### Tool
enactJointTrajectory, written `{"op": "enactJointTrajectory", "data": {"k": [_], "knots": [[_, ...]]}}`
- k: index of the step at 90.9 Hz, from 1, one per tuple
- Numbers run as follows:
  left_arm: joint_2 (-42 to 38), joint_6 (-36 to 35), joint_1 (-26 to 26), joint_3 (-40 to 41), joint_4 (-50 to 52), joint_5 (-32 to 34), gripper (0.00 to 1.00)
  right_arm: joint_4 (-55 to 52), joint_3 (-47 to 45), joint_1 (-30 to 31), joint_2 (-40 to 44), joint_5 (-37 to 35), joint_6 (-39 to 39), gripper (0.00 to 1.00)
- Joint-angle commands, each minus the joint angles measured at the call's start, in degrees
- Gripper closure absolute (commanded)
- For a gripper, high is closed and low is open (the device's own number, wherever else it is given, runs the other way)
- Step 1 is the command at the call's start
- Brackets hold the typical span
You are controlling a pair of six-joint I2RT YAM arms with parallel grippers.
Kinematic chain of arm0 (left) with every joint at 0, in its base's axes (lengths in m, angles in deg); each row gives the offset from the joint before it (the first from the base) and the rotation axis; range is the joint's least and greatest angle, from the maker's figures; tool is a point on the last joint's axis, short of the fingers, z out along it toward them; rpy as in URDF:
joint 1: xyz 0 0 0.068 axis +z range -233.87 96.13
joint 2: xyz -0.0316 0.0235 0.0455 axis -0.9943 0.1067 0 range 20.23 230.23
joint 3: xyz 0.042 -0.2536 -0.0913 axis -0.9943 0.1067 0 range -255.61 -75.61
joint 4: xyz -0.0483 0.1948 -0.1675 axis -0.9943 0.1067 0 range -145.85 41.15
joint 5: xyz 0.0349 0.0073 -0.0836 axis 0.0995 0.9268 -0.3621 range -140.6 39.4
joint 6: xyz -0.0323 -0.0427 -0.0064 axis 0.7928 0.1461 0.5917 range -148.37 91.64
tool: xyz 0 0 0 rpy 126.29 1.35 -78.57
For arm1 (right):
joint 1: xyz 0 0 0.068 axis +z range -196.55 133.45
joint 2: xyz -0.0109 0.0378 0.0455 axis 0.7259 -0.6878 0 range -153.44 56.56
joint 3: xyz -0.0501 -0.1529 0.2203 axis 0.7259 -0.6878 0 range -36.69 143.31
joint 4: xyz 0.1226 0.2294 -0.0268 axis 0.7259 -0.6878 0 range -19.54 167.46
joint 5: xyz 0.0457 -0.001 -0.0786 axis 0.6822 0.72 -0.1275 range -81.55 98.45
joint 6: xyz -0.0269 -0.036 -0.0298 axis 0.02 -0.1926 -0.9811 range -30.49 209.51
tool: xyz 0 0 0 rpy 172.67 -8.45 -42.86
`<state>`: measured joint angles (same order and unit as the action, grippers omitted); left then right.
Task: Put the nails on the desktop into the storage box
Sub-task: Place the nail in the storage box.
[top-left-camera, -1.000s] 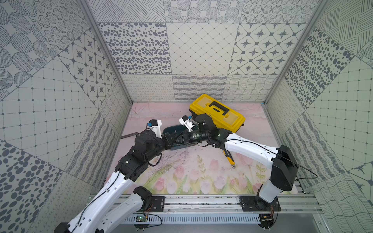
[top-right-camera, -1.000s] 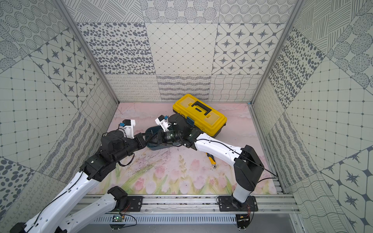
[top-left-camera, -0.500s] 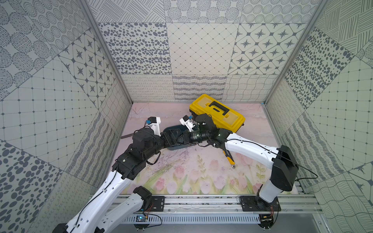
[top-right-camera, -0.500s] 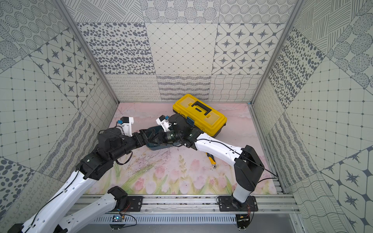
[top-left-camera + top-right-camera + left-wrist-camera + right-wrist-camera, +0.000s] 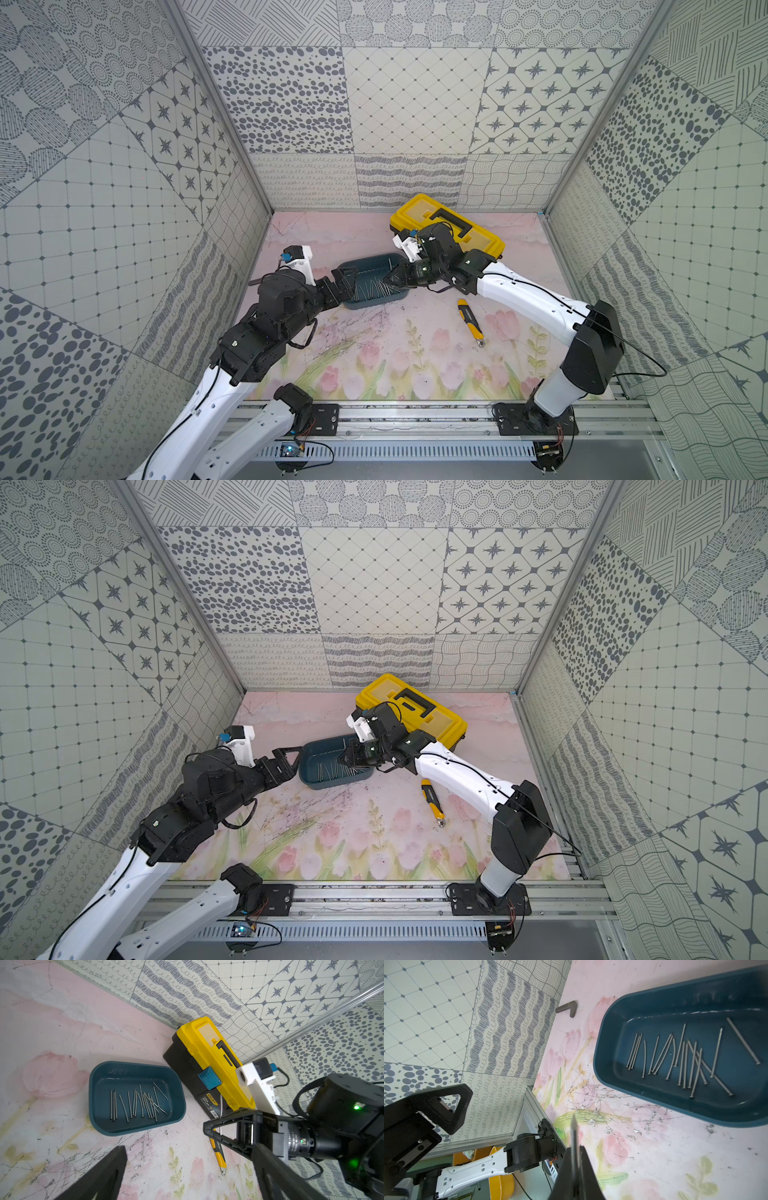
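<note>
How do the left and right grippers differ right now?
The left gripper stands wide open and empty; the right gripper is shut on one nail. The left is at the storage box's end away from the yellow toolbox, the right at the end beside it. Both are black, pointing toward the box.

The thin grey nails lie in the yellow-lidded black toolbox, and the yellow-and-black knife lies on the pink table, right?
No: the left wrist view shows the thin grey nails in the dark teal plastic tub, not the yellow-lidded toolbox. The knife does lie on the pink table.
</note>
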<state>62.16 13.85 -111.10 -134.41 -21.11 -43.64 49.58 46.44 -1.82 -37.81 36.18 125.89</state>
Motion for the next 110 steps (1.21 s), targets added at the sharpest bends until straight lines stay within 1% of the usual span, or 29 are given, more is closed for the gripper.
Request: {"op": "enactJointTrajectory", "data": {"k": [1,16,30,37,54,61,84,93,110], "knots": [[-0.76,1.61,0.24,-1.05,10.22,4.62,0.01,-4.7,4.99,-0.71,-0.34,-2.1,-6.4,1.0],[0.88,4.44,0.24,-1.49,19.25,3.72,0.0,-11.19,12.44,-1.26,-4.11,-4.46,-11.76,1.0],[2.19,3.8,0.24,-0.66,24.45,0.71,0.0,-15.64,18.87,-1.32,-8.31,-6.34,-14.56,1.0],[2.55,3.03,0.24,0.32,25.75,-1.36,0.0,-17.65,21.57,-1.32,-10.33,-6.75,-15.45,1.0],[1.84,1.8,0.23,2.05,27.99,-3.2,0.0,-22.8,27.53,-1.39,-15.43,-9.12,-16.83,1.0],[1.6,0.58,0.23,2.35,28.25,-4.91,0.0,-24.26,29.57,-1.31,-17.13,-10.39,-17.06,1.0],[3.37,-2.48,0.23,2.62,30.5,-9.2,0.0,-30.41,36.6,-1.2,-23.9,-13.58,-17.53,1.0],[3.13,-3.32,0.24,2.3,31.02,-9.59,0.01,-32.05,38.96,-0.75,-26.51,-15.08,-18.29,1.0],[1.79,-3.81,0.23,2.15,32.75,-9.16,0.0,-32.33,40.54,0.11,-30.39,-16.44,-18.72,1.0]]}}
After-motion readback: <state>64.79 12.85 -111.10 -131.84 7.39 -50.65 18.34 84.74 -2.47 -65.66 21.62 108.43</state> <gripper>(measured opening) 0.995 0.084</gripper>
